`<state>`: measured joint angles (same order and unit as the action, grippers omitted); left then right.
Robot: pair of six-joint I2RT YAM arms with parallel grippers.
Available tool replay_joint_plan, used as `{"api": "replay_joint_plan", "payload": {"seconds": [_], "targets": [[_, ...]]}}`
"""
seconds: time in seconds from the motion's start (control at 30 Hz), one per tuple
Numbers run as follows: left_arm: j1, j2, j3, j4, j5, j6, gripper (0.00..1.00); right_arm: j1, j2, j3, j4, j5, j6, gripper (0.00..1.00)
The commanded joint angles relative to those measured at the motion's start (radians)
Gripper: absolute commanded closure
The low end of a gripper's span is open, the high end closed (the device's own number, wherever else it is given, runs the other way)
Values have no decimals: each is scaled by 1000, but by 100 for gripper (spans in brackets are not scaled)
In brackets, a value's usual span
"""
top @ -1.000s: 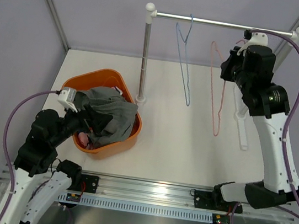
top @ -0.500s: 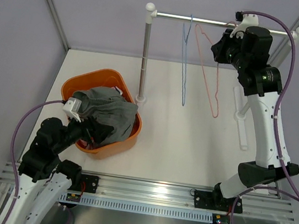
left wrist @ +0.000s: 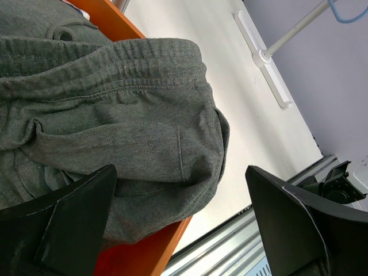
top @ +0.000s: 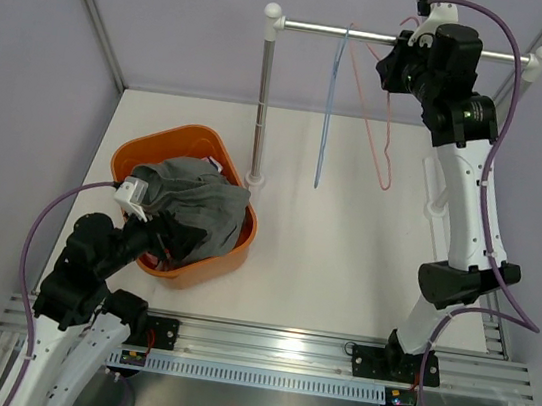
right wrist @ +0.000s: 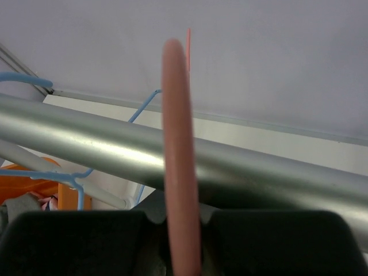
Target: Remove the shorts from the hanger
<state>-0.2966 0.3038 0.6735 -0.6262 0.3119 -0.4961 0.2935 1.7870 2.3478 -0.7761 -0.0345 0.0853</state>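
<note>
right tool (right wrist: 179,230) clamps pink hanger (right wrist: 175,144), upper right | left tool (left wrist: 184,224) spread over shorts (left wrist: 115,115) | advice: seat hook on rail (right wrist: 86,138) before release

We see an orange basket (top: 181,138) on the left of the white table (top: 323,261). A blue hanger (top: 330,110) hangs from the silver rail (top: 311,29) up top.

We overlook the surface (top: 343,264) from above-behind; left wrist close over basket (top: 182,133), right wrist tight against rail (right wrist: 86,141).
</note>
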Motion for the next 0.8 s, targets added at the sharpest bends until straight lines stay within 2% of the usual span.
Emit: {"api": "replay_joint_plan", "payload": {"seconds": [0.0,0.47,0.6,0.7,0.77], "targets": [[-6,1,-3,62,38,13,1,-2,21,68,-26,19,-25,100],[-6,8,-3,59,30,10,1,-4,-29,-143,24,30,-1,100],[-6,11,-3,57,29,10,1,-4,-64,-191,47,67,11,94],[-6,11,-3,57,29,10,1,-4,-90,-202,52,70,24,84],[-6,11,-3,57,29,10,1,-4,-107,-191,44,73,34,70]]}}
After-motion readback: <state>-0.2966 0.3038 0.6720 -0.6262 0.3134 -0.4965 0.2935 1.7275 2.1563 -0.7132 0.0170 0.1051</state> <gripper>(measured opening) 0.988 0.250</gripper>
